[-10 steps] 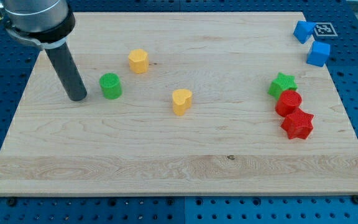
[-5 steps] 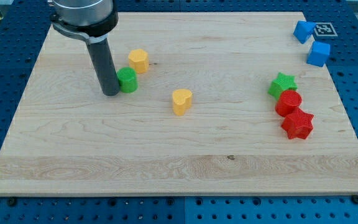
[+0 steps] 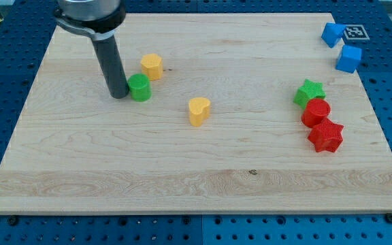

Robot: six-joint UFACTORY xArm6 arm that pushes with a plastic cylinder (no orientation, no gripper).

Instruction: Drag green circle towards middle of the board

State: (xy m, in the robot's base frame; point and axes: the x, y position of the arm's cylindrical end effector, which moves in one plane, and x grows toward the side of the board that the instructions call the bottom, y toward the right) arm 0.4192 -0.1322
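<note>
my tip (image 3: 120, 95), a bare rod with no fingers and holding nothing, touches the green circle (image 3: 140, 88) at its 9 o'clock, upper left of the board (image 3: 182, 184), so most of the push toward the middle remains.

The board (image 3: 182, 177) carries a green circle (image 3: 139, 88) and two yellow blocks (image 3: 152, 66) (image 3: 199, 111) (left half). Right: green star (image 3: 309, 91), red circle (image 3: 316, 111), red star (image 3: 326, 135), two blue blocks (image 3: 332, 33) (image 3: 348, 59) at the edge.

rod (image 3: 107, 58) hiding green circle's (image 3: 141, 88) left edge
</note>
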